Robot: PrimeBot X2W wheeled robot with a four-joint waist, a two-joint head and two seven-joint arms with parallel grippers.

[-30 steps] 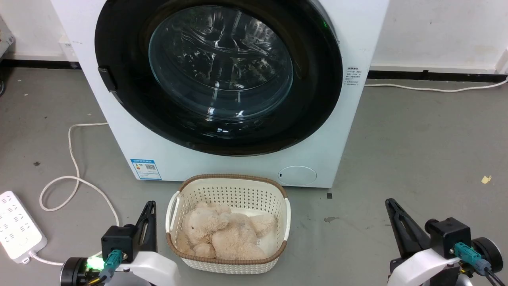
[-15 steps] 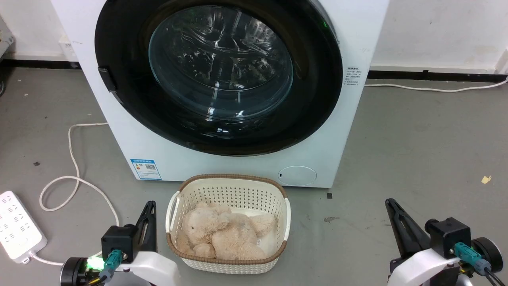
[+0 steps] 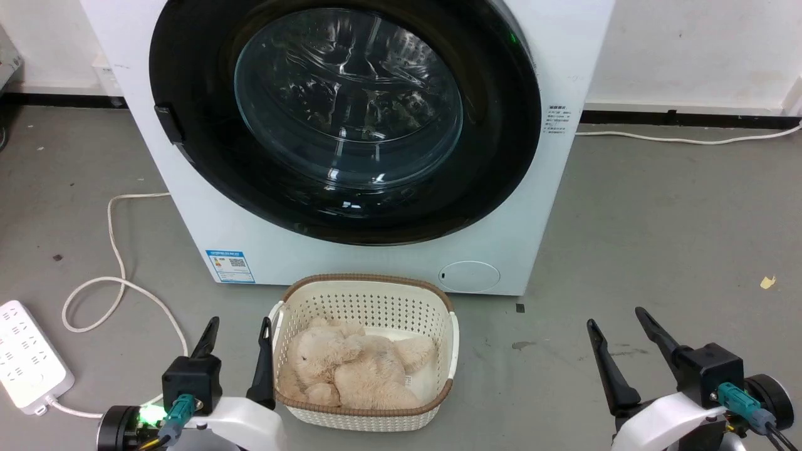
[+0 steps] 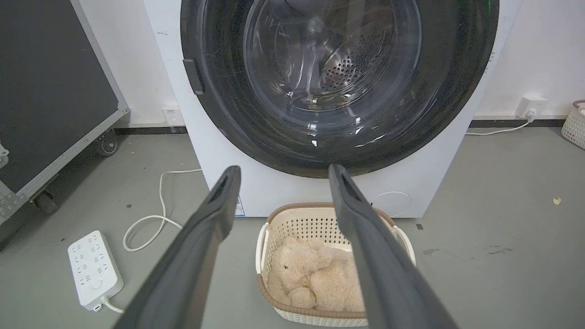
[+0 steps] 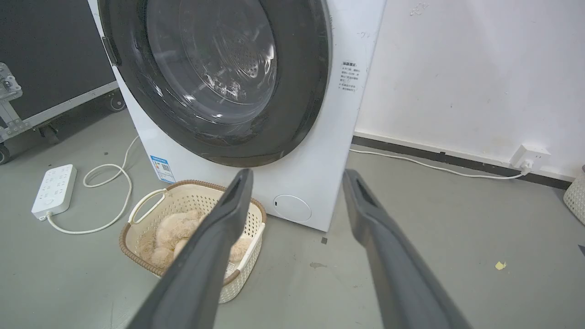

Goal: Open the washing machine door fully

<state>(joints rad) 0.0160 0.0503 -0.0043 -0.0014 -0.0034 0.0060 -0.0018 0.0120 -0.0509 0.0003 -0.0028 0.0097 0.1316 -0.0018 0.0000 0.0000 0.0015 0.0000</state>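
1. Standing on a grey floor [image 3: 658, 250], the washing machine [image 3: 376, 263] is a white box seen from the front, with a blue label [image 3: 230, 266] and a round flap [image 3: 468, 277] low on its front panel.
2. The washing machine door [image 3: 348, 100], a glossy black ring around a clear domed glass centre, lies shut flat against the machine's front and covers most of its width.
3. The left tool [image 3: 239, 322] hovers low in front of the machine, toward its left corner. Its two dark fingers are spread apart, released, grasping nothing, well apart from the door.
4. The right tool [image 3: 614, 316] hovers low in front of the machine, off its right corner. It is likewise spread and released, with nothing between its fingers.
5. A cream perforated basket [image 3: 360, 300] sits on the floor just in front of the machine, below the door, with a beige plush toy [image 3: 351, 366] inside.
6. A white power strip [image 3: 25, 357] lies on the floor off the machine's left side, and a looped white cable [image 3: 113, 250] lies between it and the machine.
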